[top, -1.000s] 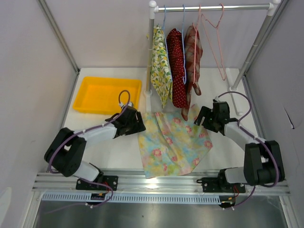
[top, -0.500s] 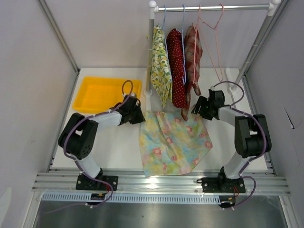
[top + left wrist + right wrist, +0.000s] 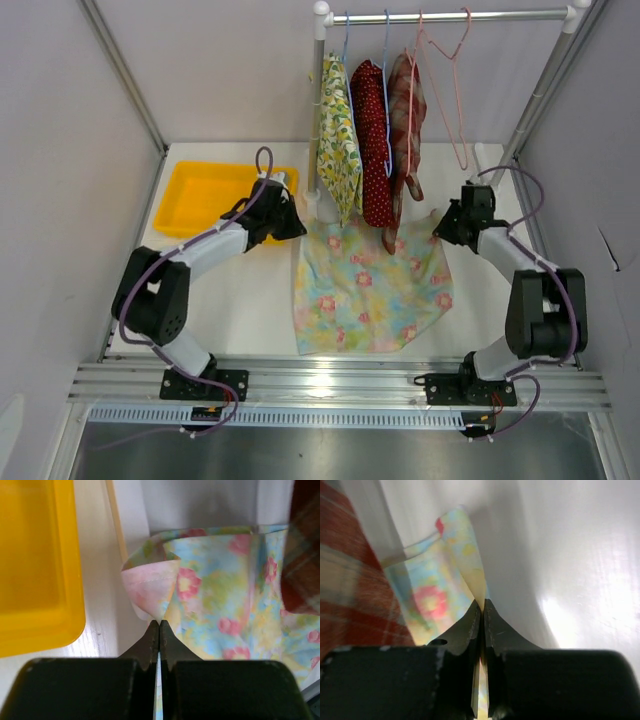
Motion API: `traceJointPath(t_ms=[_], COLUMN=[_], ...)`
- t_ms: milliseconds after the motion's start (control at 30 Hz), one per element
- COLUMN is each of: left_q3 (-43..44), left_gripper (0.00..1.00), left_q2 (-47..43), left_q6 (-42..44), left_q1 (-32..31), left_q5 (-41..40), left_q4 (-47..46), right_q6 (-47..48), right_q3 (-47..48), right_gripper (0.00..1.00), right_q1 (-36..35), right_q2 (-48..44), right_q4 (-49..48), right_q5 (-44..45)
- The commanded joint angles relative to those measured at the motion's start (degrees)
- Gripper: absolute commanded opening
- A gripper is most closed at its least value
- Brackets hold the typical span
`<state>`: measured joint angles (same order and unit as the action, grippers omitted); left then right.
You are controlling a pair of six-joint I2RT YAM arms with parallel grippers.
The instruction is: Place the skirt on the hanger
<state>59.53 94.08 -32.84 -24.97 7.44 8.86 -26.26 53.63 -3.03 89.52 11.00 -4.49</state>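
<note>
- From above you can see both sets of fingers: they reach inward to the skirt's far corners. The hung clothes [image 3: 372, 140] hide the middle of the skirt's [image 3: 370, 290] far edge.
- Your right wrist view is blurred, and plaid cloth is cut off at its left.
- Left gripper [image 3: 159, 625]: fingers closed, pinching the skirt's far left corner, near the tray [image 3: 35, 580].
- Right gripper [image 3: 482, 602]: fingers closed on the far right corner.
- The skirt lies on the table [image 3: 250, 310], below the clothes. The empty hanger [image 3: 455, 90] hangs apart.
- A second ago the skirt lay skewed. Now it is squared, with its far edge spread wider and nearer the rack. Both arms have moved back.
</note>
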Motion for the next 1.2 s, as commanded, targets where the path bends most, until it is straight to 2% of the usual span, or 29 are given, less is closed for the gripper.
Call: traceJointPath(t_ms=[0,100,200,267,300,333,400,433,500,533,600,633,667,800,900,933,1033,1167], left_q3=[4.98,6.39,8.40,9.64,10.08,10.60,10.96,11.05,11.31,11.31,10.70,10.26,9.47,7.71,5.61,4.82,-0.27,-6.78], left_gripper=[0.00,0.00,0.00,0.00,0.00,0.00,0.00,0.00,0.02,0.09,0.31,0.52,0.56,0.60,0.61,0.61,0.60,0.60], left_q2=[-6.63,-6.98,-4.62,-3.12,-1.72,-1.01,0.39,0.83,1.89,1.89,1.28,0.76,0.05,-4.42,-8.64,-9.87,-15.76,-22.70], left_q6=[3.83,4.19,3.84,3.66,3.66,3.75,3.57,3.40,3.13,3.13,3.83,4.01,4.10,5.59,6.38,6.21,4.10,1.65], left_q1=[0.62,1.41,2.56,3.00,3.09,3.26,3.61,4.22,4.84,5.11,5.20,5.20,5.20,5.11,5.02,4.93,3.71,-0.95], left_q5=[-3.74,-5.24,-4.90,-4.89,-4.89,-5.15,-6.20,-6.12,-5.60,-5.51,-4.46,-4.02,-3.58,-2.08,-1.38,-0.86,-0.50,-2.69], left_q4=[2.12,4.22,5.11,5.64,5.81,5.81,5.82,5.73,5.64,5.20,4.50,3.71,3.18,2.47,3.70,3.79,3.18,2.47], right_q6=[-0.72,-0.28,0.68,1.39,1.65,1.83,2.18,2.18,2.09,2.27,1.92,1.65,0.78,-3.43,-8.43,-10.11,-15.72,-17.95], right_q3=[0.60,3.41,7.54,9.21,10.52,10.97,12.73,12.82,10.72,9.93,7.30,5.80,4.05,-7.37,-15.46,-18.87,-22.59,-26.72], right_gripper=[0.06,0.07,0.08,0.16,0.22,0.40,0.57,0.71,0.80,0.86,0.89,0.89,0.89,0.87,0.85,0.84,0.80,0.77], right_q1=[1.01,1.09,1.18,1.18,1.53,1.62,1.88,1.88,1.88,1.88,1.97,1.97,1.97,1.54,-2.15,-4.59,-7.69,-9.54], right_q2=[-8.56,-10.15,-7.00,-3.31,-2.08,-0.85,1.97,2.07,-0.21,-1.35,-5.48,-7.14,-8.99,-22.32,-29.11,-33.92,-42.37,-46.53], right_q4=[3.40,6.48,9.12,9.65,9.48,8.60,9.38,9.99,9.65,10.08,12.18,12.46,12.81,14.04,17.02,17.64,21.15,23.18], right_q5=[6.41,8.97,10.46,10.47,10.12,8.38,6.52,6.17,5.55,5.63,5.72,5.20,5.11,0.63,2.02,2.64,6.40,9.94])
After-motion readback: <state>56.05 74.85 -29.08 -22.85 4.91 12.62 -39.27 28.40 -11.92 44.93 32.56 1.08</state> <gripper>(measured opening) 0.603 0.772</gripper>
